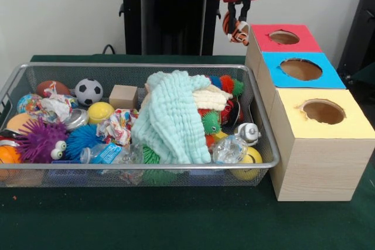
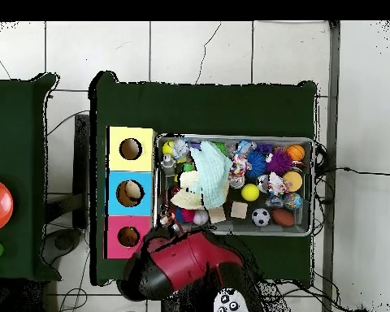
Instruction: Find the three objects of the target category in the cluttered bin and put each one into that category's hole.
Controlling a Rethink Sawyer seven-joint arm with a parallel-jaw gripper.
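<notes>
dark green table cloth (image 1: 176, 221) carries a wire mesh bin (image 1: 266, 144) of toys. beside the red-topped box hole (image 1: 284, 37), the red gripper (image 1: 237, 30) pinches an orange striped tiger toy (image 1: 233, 32) aloft.

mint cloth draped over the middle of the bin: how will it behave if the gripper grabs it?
The mint cloth lies in loose folds, so it is probably floppy and will sag and trail when lifted. It looks thin and light. It rests on toys in the wire bin, so it may drag neighbours or snag.
</notes>
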